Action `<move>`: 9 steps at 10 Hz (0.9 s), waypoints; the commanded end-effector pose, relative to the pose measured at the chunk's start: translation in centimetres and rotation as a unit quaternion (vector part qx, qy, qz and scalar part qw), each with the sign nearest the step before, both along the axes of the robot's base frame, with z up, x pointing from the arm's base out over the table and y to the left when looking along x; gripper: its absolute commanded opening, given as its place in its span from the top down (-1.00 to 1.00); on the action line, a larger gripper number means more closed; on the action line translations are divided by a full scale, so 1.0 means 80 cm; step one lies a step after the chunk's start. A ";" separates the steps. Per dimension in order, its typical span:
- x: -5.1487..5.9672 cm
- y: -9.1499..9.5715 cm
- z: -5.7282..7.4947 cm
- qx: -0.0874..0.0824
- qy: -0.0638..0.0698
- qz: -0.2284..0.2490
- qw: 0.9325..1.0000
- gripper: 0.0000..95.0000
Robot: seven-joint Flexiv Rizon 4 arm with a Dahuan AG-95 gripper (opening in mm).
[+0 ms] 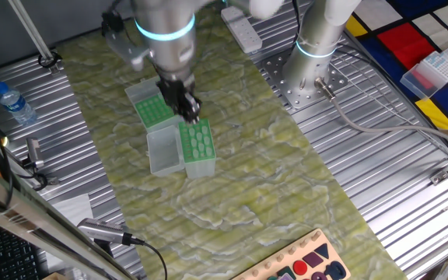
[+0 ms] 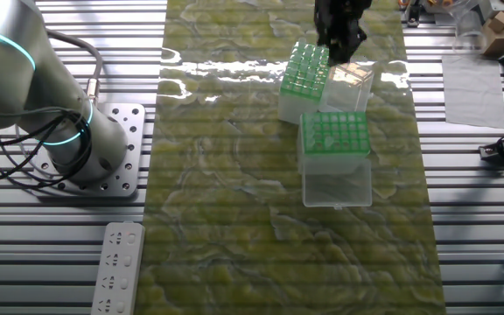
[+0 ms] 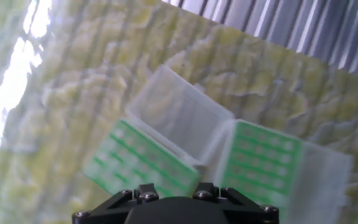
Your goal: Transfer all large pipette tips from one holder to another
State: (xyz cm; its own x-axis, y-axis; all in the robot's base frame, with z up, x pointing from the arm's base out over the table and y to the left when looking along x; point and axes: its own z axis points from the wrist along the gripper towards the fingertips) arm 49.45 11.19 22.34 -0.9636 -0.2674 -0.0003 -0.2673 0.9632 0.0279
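Mottled yellow-green mat (image 1: pixel 232 179) covers the ribbed metal table (image 1: pixel 379 171); on it two translucent plastic boxes with green perforated racks (image 1: pixel 196 145) sit close together, black two-finger gripper (image 1: pixel 189 111) just above one. From the other fixed view, pale mint pipette tips (image 2: pixel 307 66) fill the far rack. Hand view blurs; finger spread cannot be told.
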 end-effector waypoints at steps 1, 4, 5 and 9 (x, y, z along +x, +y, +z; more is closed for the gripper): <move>0.006 0.042 -0.021 0.004 -0.004 -0.034 0.999 0.20; 0.010 0.068 -0.038 0.005 -0.018 -0.053 0.998 0.60; 0.011 0.068 -0.040 0.004 -0.024 -0.046 0.999 0.60; 0.019 0.065 -0.052 0.003 -0.034 -0.039 0.999 0.60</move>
